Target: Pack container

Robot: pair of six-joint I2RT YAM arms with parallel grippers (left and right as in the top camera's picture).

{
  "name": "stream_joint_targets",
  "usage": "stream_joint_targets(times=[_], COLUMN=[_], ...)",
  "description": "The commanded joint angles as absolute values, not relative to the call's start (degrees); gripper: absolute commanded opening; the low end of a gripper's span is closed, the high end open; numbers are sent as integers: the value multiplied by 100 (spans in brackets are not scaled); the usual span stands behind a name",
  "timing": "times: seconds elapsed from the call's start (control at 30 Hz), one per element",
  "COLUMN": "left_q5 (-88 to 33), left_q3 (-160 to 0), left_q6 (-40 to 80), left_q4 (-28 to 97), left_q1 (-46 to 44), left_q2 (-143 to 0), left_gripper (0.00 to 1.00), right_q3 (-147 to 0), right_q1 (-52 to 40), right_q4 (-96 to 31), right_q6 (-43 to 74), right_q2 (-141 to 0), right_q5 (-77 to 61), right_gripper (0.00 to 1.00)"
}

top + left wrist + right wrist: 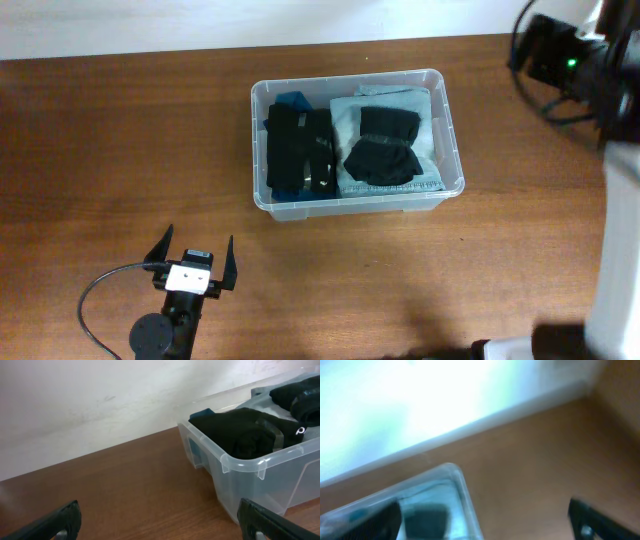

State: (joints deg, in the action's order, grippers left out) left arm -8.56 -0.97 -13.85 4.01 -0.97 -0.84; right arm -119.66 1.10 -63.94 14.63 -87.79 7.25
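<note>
The container [452,150] is a clear plastic bin at the middle back of the wooden table. It holds folded black clothing [298,150] on the left, a pale blue-grey garment [350,115] underneath, and black rolled items [385,148] on the right. My left gripper [198,243] is open and empty, low over the table in front of and left of the bin; the left wrist view [159,520] shows the bin's corner [225,465] ahead on the right. My right gripper [485,517] is open and empty, above the table beside a bin corner [462,485]; that view is blurred.
The right arm [575,60] reaches in at the back right, with its white base [620,250] along the right edge. A black cable [95,300] loops beside the left arm. A pale wall [100,400] runs behind the table.
</note>
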Motion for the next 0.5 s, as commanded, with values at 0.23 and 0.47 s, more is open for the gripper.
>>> stream_joint_targets(times=[0.23,0.47], left_q5=[-836,-836], left_q3=[-56,-56], left_q6=[-1352,-1352], left_q4=[392,392], left_q1=[-69,-69], left_q2=[-30,-30], left_gripper=[100,99], right_q3=[-7199,-4368], right_q1=[-781,-781], right_q4=[-3100,-1450], right_q6=[580,600], right_q2=[-5787,-3573], right_q5=[464,451], right_gripper=[99,98])
